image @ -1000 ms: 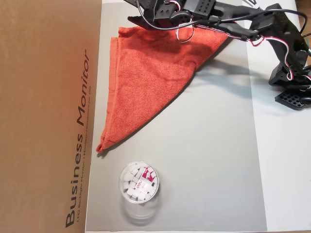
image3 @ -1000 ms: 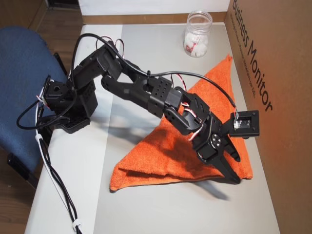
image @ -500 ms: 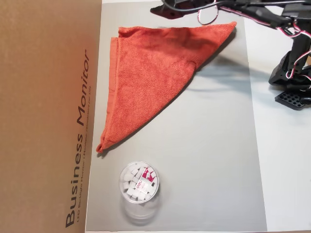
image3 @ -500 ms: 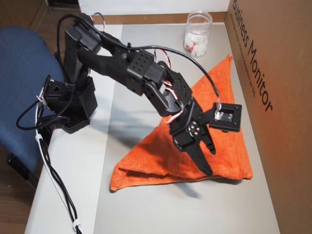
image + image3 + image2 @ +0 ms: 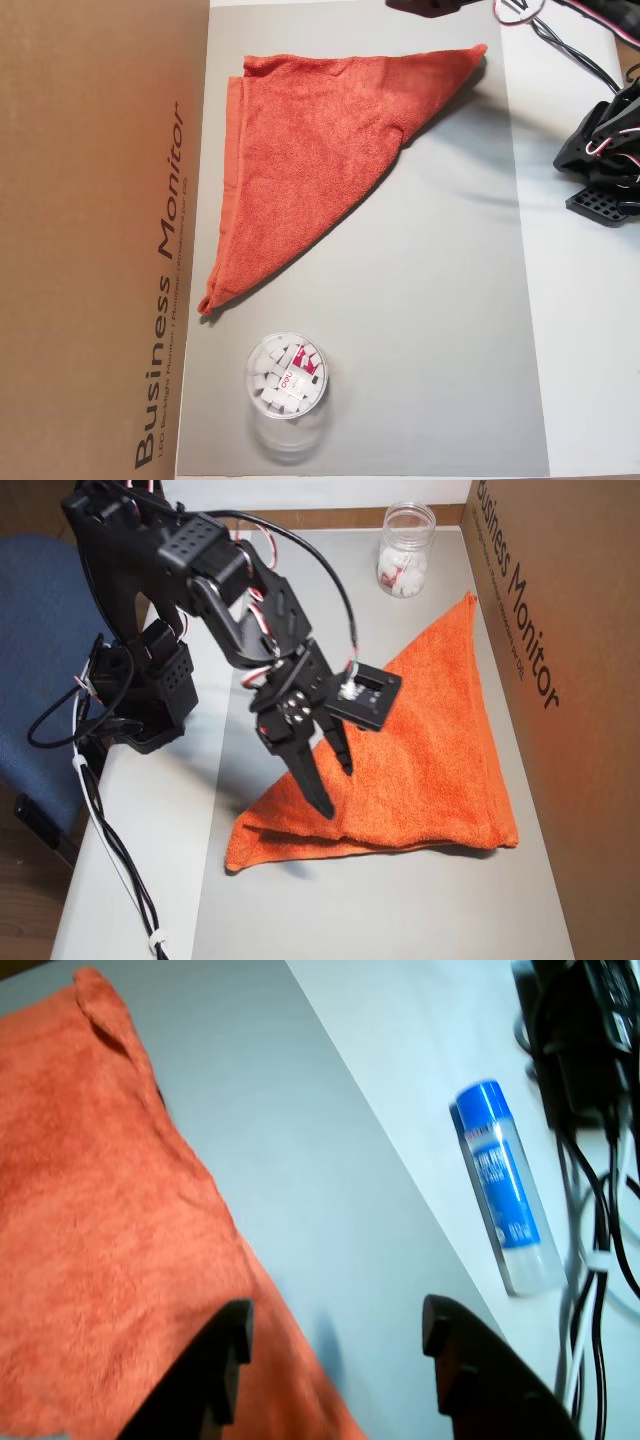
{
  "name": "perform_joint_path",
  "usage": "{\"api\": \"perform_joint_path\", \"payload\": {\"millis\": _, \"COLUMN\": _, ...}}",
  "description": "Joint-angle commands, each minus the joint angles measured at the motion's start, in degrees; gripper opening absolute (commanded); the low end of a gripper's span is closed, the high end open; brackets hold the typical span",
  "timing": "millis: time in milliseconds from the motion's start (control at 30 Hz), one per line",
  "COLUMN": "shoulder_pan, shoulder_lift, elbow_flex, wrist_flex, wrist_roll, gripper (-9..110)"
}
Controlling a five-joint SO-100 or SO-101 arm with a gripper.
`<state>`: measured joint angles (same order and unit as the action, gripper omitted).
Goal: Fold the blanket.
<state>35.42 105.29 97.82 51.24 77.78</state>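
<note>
The blanket (image 5: 300, 160) is an orange-red towel lying flat on the grey mat, folded into a triangle. It also shows in the other overhead view (image 5: 430, 750) and at the left of the wrist view (image 5: 100, 1240). My gripper (image 5: 336, 790) hangs open above the blanket's left corner, clear of the cloth. In the wrist view the gripper (image 5: 335, 1335) has both black fingers (image 5: 225, 1360) spread apart, with nothing between them and only mat and towel edge below. In the overhead view that shows the mat from above, the gripper is almost entirely past the top edge.
A round clear container (image 5: 285, 378) of white pieces stands on the mat beyond the blanket's far tip (image 5: 405, 550). A cardboard box (image 5: 100, 240) walls one side of the mat. A blue glue stick (image 5: 505, 1190) and cables lie near the arm's base (image 5: 600, 150).
The arm has risen and drawn back toward its base, off the blanket's edge. The blanket has stayed folded in the same triangle.
</note>
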Motion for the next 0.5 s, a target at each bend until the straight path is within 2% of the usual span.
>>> {"api": "perform_joint_path", "payload": {"millis": 0, "shoulder_pan": 1.32, "shoulder_lift": 8.00, "elbow_flex": 3.16, "wrist_flex": 1.67, "wrist_roll": 0.44, "gripper": 17}}
{"api": "perform_joint_path", "payload": {"millis": 133, "shoulder_pan": 4.22, "shoulder_lift": 14.77, "elbow_flex": 9.14, "wrist_flex": 3.96, "wrist_roll": 1.85, "gripper": 17}}
{"api": "perform_joint_path", "payload": {"millis": 467, "shoulder_pan": 10.28, "shoulder_lift": 30.41, "elbow_flex": 24.96, "wrist_flex": 4.04, "wrist_roll": 19.95, "gripper": 17}}
